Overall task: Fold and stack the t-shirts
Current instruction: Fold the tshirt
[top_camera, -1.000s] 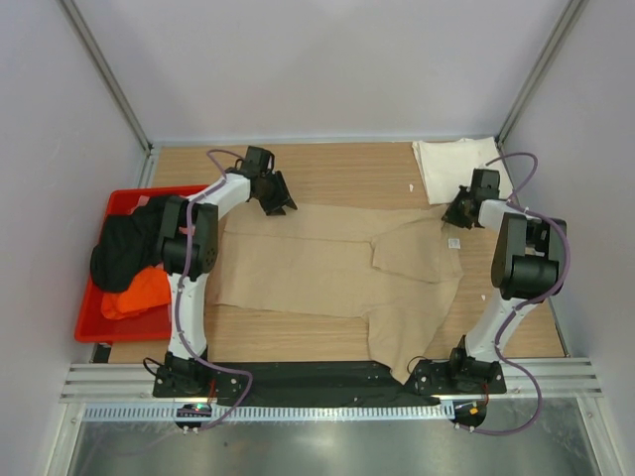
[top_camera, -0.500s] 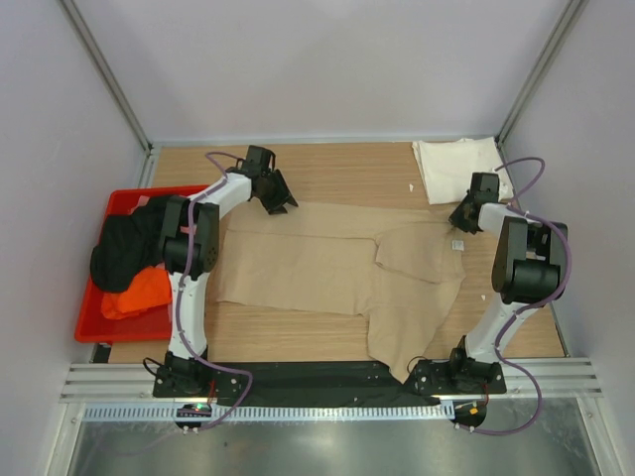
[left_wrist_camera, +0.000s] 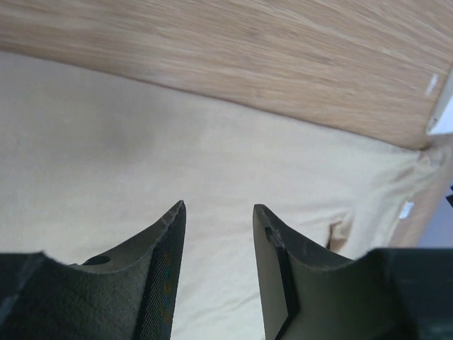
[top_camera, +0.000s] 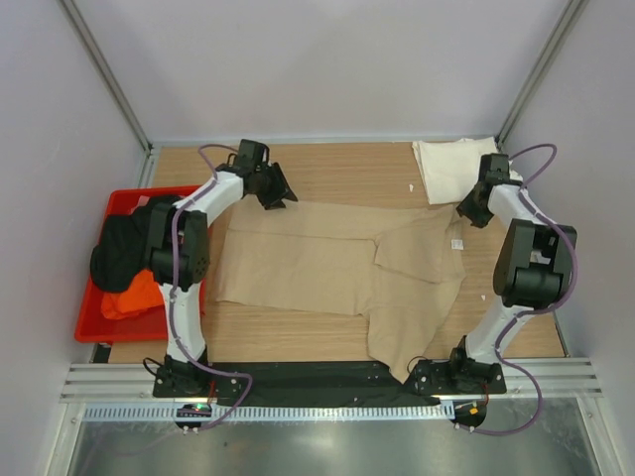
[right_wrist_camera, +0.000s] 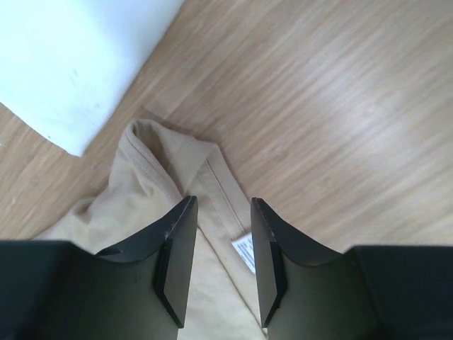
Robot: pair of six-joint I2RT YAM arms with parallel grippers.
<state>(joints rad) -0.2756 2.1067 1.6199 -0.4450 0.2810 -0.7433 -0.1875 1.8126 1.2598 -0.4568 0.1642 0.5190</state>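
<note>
- One tan t-shirt (top_camera: 317,263) is lying spread flat across the middle of the tabletop (top_camera: 337,174). Its nearest part is drooping over the near edge, between the two arm bases.
- A folded-over flap of the same shirt is resting on its right half, and a small white label (top_camera: 455,243) is showing close to the shirt's right edge.
- At the left edge, a red bin (top_camera: 94,322) is holding a black t-shirt (top_camera: 119,253) bunched on top of an orange one (top_camera: 134,296). A sliver of pink cloth (top_camera: 144,201) is peeking out at the bin's far side.
- The right pincer (top_camera: 471,213) is hovering over the shirt's far right corner, toward the right edge of the tabletop. In the wrist view this pincer (right_wrist_camera: 221,205) is standing released and grasping nothing, with the collar (right_wrist_camera: 152,159) and the label (right_wrist_camera: 245,251) lying beneath the gap.
- The left pincer (top_camera: 281,198) is hanging over the shirt's far left corner. Seen from its wrist, the pincer (left_wrist_camera: 218,212) is likewise released, its fingers apart above flat tan cloth and clamping nothing.
- A cream-white t-shirt (top_camera: 451,169) is sitting folded in the far right corner of the tabletop, just beyond the right pincer and apart from the tan shirt.
</note>
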